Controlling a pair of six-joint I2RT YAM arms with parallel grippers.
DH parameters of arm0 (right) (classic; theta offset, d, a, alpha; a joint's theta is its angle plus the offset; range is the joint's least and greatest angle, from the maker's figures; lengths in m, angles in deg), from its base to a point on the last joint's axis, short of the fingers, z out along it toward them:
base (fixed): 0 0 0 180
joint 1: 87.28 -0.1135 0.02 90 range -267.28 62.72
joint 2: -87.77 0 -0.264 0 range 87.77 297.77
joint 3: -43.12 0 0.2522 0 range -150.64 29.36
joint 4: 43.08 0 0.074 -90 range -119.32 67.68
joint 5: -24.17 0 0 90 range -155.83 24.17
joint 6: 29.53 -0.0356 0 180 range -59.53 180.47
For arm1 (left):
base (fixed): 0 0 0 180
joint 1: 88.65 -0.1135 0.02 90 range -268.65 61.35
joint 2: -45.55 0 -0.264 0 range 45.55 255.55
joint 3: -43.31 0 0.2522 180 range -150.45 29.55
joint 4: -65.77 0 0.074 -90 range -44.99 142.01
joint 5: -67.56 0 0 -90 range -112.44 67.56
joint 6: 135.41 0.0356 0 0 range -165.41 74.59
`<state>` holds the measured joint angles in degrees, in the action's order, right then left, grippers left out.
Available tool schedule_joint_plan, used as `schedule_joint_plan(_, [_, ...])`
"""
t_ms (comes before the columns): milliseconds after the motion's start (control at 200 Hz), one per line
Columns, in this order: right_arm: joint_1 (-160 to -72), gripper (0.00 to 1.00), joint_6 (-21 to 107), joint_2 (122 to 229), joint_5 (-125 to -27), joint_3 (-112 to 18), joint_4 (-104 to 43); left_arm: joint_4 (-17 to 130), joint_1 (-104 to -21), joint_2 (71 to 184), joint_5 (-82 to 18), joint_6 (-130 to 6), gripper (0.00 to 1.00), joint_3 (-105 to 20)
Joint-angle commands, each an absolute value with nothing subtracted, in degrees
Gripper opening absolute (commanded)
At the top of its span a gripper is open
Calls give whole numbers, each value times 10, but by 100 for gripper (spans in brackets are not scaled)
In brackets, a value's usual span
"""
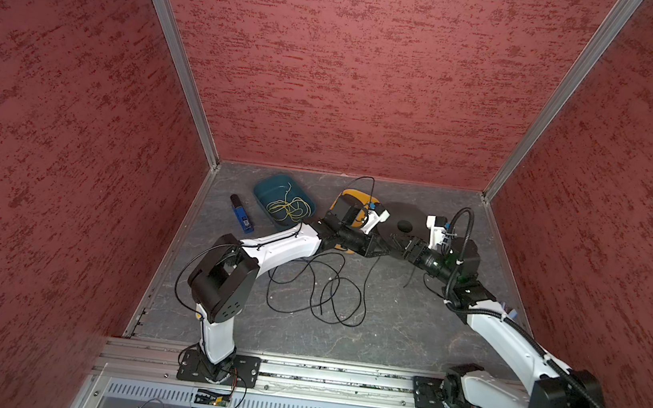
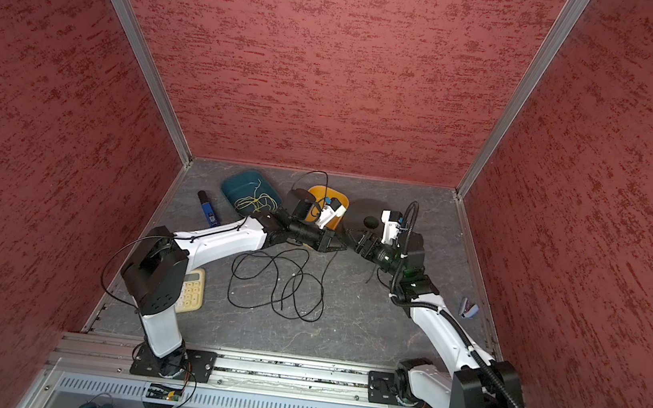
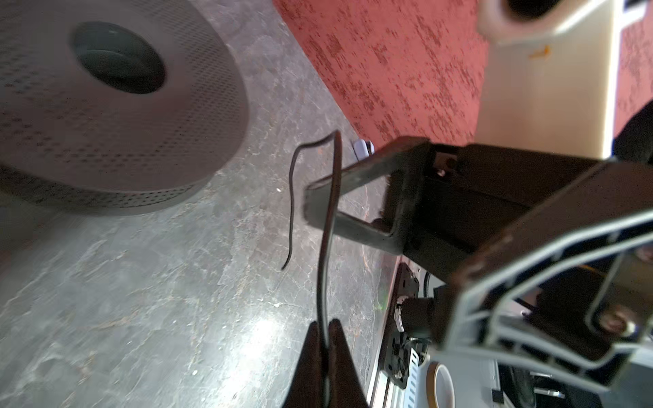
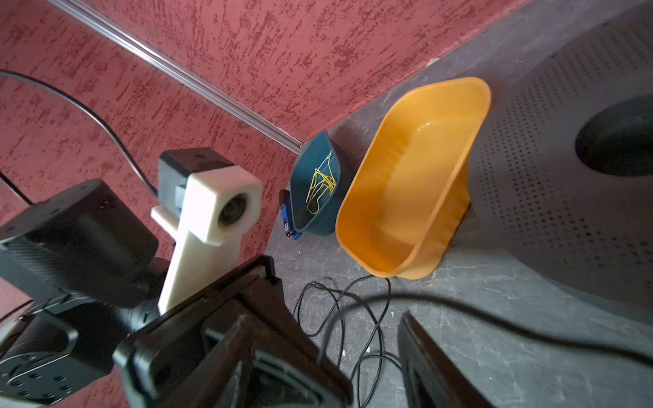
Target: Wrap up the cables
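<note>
The cable (image 1: 319, 288) is a long thin black cord that lies in loose loops on the grey floor between the arms in both top views (image 2: 278, 279). My left gripper (image 3: 323, 323) is shut on a raised stretch of it near one end. The strand rises from the fingertips, bends over and hangs free. My right gripper (image 4: 323, 318) is open, tip to tip with the left gripper (image 1: 384, 250), and the cord (image 4: 353, 303) arches between its spread fingers without being pinched. The two grippers meet just in front of the orange tray (image 1: 353, 194).
A teal tray (image 1: 272, 190) holds a yellow-green wire (image 1: 289, 207). A blue device (image 1: 242, 214) lies to its left. A grey perforated disc (image 3: 106, 123) sits behind the right gripper. A calculator (image 2: 191, 290) lies under the left elbow. Red walls enclose the floor.
</note>
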<state>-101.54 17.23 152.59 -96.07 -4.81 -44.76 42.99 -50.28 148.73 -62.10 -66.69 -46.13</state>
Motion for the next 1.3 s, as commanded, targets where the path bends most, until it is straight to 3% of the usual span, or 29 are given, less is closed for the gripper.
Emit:
schedule_joint_plan(0, [-997,73,183,1518,-933,-40,-404,421,-541,1447,-611,-691,0,-445])
schedule_joint_plan(210, [-917,75,162,1481,-924,22,-406,346,-552,1380,-604,-666,0,-426])
schedule_joint_plan(366, [-864,72,148,1511,-930,55,-469,323,-552,1308,-584,-661,0,-392])
schedule_joint_plan(661, [-828,69,66,1736,-980,91,-818,278,-566,1195,-537,-637,0,-349])
schedule_joint_plan(952, [-827,64,-22,1938,-1014,21,-1056,260,-574,1147,-532,-624,0,-317])
schedule_joint_plan(1298, [-827,42,-112,2095,-1034,-42,-1208,258,-583,1133,-534,-622,0,-308])
